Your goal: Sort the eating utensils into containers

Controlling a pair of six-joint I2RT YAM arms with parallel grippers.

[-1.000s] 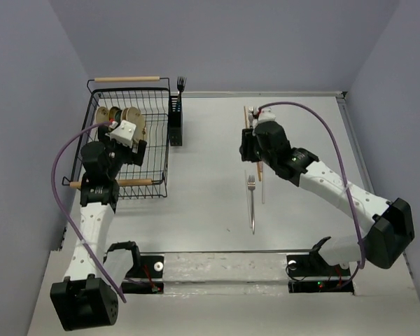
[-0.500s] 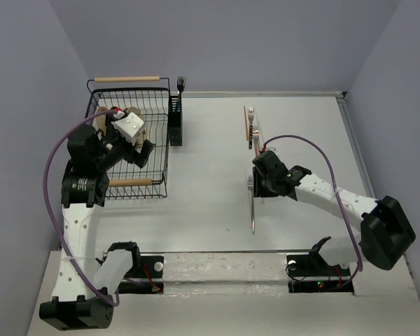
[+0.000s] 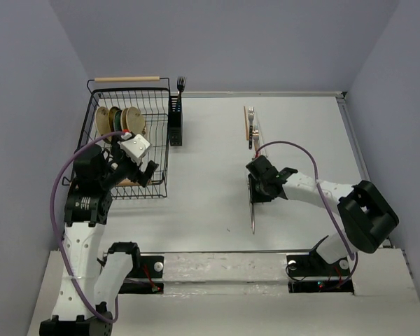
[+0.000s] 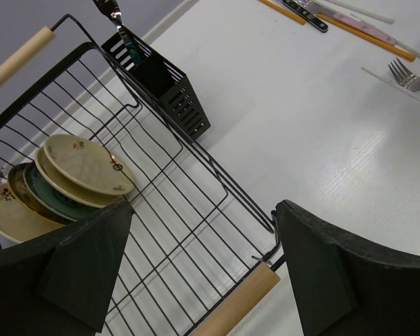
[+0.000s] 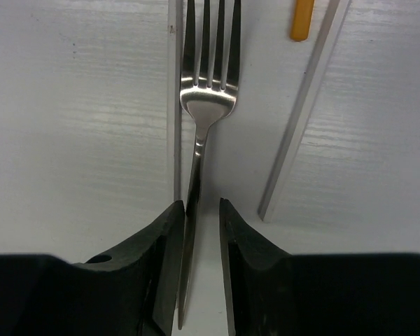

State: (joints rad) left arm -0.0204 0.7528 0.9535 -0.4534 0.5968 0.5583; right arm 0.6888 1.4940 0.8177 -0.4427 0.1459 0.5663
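Right pincer point(image 5: 201, 203) is low over the counter point(image 3: 196, 196), right of centre. Its fingers are set narrow and straddle the handle of a silver fork point(image 5: 208, 98) lying flat, tines pointing far. A slight gap shows on the handle's right side, so no clamp is confirmed. A pale stick point(image 5: 304, 119) lies just right of the fork. Left pincer point(image 4: 204, 210) is spread wide and holds nothing, above the near right corner of the wire dish rack point(image 4: 196, 168). A black caddy point(image 4: 171, 91) stands against the rack's far right side with a second fork point(image 4: 115, 14) upright in it. Orange chopsticks point(image 4: 378, 31) lie further right on the counter, at its far side.
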